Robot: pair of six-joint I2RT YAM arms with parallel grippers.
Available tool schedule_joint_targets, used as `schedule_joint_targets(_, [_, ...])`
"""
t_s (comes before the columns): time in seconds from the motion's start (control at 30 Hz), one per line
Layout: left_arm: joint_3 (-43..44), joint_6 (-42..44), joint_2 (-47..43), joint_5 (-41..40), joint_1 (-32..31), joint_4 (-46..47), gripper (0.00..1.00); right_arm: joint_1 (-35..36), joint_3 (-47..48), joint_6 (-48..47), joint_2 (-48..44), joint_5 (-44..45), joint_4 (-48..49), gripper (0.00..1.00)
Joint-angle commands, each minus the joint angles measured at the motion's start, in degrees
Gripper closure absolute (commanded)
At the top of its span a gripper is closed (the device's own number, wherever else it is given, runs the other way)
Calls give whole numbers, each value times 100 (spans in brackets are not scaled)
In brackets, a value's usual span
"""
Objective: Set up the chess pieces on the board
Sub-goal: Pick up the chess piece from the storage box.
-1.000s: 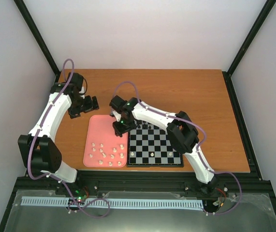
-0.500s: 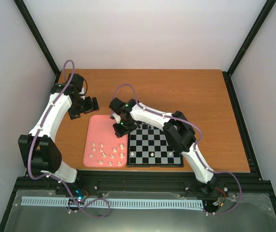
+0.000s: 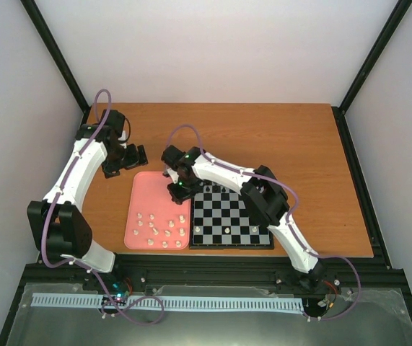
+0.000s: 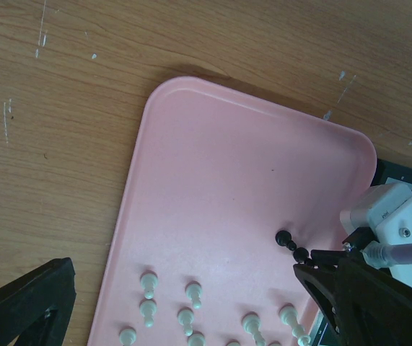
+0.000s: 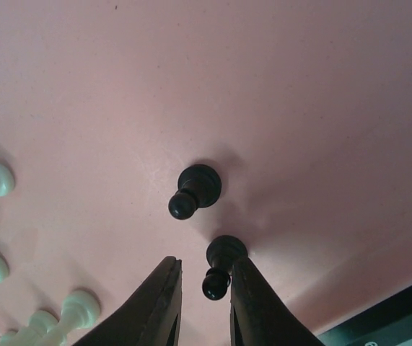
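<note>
1. The right wrist view is the closest look. The right gripper (image 5: 204,268) is low over the pink tray (image 5: 299,86), with one thin finger on each side of a black pawn (image 5: 221,261).
2. Its fingers are close together. A small gap shows on one side of the pawn, so the pawn is not squeezed yet.
3. A second black pawn (image 5: 198,187) stands just beside the first, a bit past the fingertips. Nothing touches it.
4. The top view cannot show these two pawns, because the right arm (image 3: 220,171) hides them.
5. The top view does show the board (image 3: 238,210), which lies just beside the tray. Three pale pieces (image 3: 226,228) stand on its second row from the near edge.
6. A bunch of white pieces (image 3: 160,227) sits at the near end of the tray.
7. In the left wrist view both black pawns are small dark dots near the tray edge next to the board. The right gripper's dark body covers that corner of the tray.
8. The left gripper (image 3: 128,157) hangs over the wooden table (image 3: 278,137), near the tray's far corner. It is wide open, holds nothing, and is well apart from the pawns.
</note>
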Motion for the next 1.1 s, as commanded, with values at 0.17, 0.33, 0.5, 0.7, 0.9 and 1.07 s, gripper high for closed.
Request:
schedule_joint_targets(0.17, [43, 103, -46, -2, 48, 12, 0, 24, 113, -22, 128, 175, -156, 80])
schedule_joint_targets(0.33, [44, 95, -86, -3, 46, -10, 0, 24, 129, -22, 191, 184, -139, 84])
schedule_joint_targets(0.5, [8, 82, -129, -22, 45, -20, 0, 24, 153, -53, 213, 218, -114, 92])
schedule_joint_targets(0.7, [2, 84, -141, -21, 51, -32, 0, 24, 179, -48, 92, 442, -147, 97])
schedule_joint_targets(0.9, [-18, 130, -147, -22, 50, -47, 0, -75, 552, 24, -509, 693, -445, 97])
schedule_joint_targets(1.07, [-81, 156, -193, 20, 50, -15, 0, -484, 155, 225, -1383, 787, -513, 97])
